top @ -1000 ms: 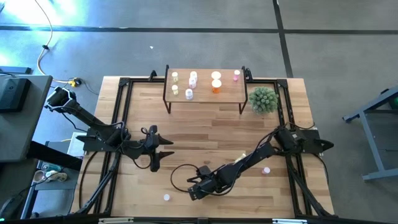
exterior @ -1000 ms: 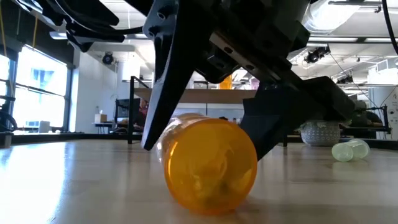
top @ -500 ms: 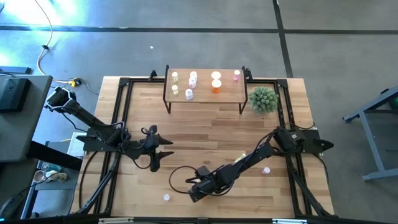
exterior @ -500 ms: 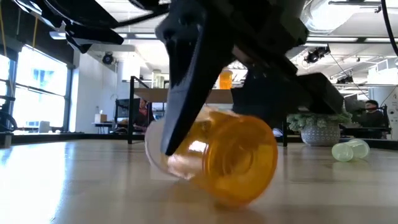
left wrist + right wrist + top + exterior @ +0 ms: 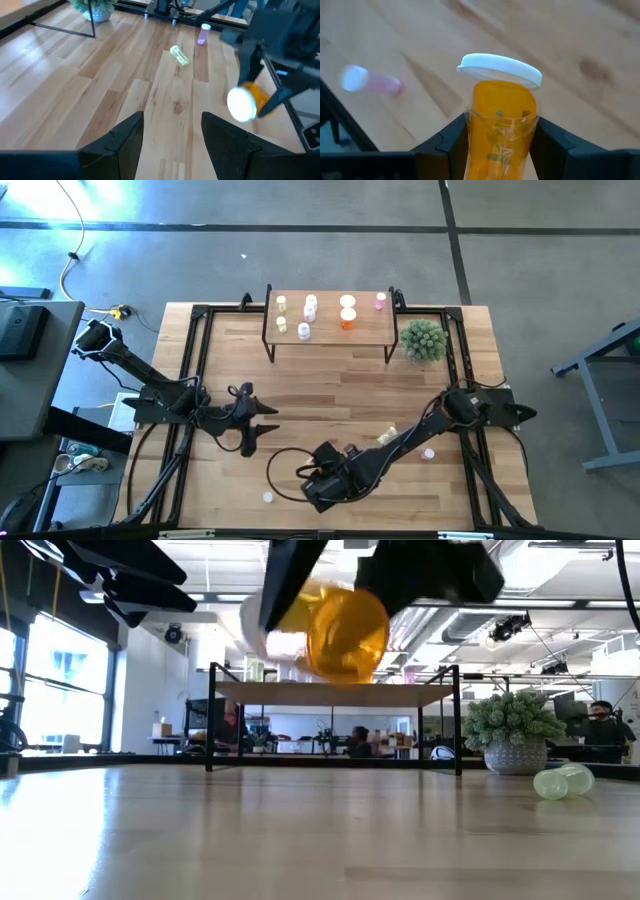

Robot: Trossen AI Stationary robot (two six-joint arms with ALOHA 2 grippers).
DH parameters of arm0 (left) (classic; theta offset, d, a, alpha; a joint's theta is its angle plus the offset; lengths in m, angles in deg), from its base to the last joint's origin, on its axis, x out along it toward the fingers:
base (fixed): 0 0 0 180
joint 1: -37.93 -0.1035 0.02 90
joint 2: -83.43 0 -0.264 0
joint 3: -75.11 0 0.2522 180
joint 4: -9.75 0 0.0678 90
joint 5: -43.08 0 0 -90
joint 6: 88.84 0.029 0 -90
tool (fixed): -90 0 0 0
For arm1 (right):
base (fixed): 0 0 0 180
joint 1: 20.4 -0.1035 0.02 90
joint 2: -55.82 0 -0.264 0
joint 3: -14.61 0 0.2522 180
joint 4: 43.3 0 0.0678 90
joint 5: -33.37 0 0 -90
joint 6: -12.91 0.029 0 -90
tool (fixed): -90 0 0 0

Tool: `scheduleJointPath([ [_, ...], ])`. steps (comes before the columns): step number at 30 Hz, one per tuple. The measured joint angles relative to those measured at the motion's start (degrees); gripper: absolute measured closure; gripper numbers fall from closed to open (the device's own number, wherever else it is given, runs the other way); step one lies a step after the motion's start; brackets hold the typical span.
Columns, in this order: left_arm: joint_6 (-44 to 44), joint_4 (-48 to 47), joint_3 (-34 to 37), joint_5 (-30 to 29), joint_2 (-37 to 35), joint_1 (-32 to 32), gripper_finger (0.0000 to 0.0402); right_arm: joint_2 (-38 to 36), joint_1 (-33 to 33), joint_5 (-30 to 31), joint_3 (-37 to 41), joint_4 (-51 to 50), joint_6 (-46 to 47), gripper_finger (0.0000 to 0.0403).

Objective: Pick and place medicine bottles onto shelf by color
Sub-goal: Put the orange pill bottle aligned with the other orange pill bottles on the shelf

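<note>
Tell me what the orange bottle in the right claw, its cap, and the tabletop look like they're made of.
Orange bottle: likely translucent plastic, glossy; light passes through it and contents show inside.
Cap: opaque white, smooth, probably plastic.
Tabletop: light wood planks with visible grain and seams, seemingly a smooth sealed finish, given the faint sheen in the low view.
The right claw is closed on the bottle.

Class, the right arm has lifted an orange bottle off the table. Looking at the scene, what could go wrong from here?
1. The right gripper holds the orange bottle by its smooth body, cap outward; it could slip or twist in transit.
2. The shelf already carries several bottles; setting this one beside the orange bottles there might topple neighbours.
3. The pink bottle stands loose nearby and might tip over.
</note>
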Motion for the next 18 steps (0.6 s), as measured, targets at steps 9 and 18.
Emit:
scheduleJointPath([
  [9, -0.19, 0.02, 0.00, 6.31, 0.00, 0.04, 0.0211, -0.04, -1.93, 15.21, -6.67, -3.43, -7.57, 0.0240],
  [18, 1.89, 3.15, 0.00, 12.67, 0.00, 0.98, 0.0211, -0.09, -3.14, 25.81, -12.37, -0.81, -23.85, 0.0240],
])
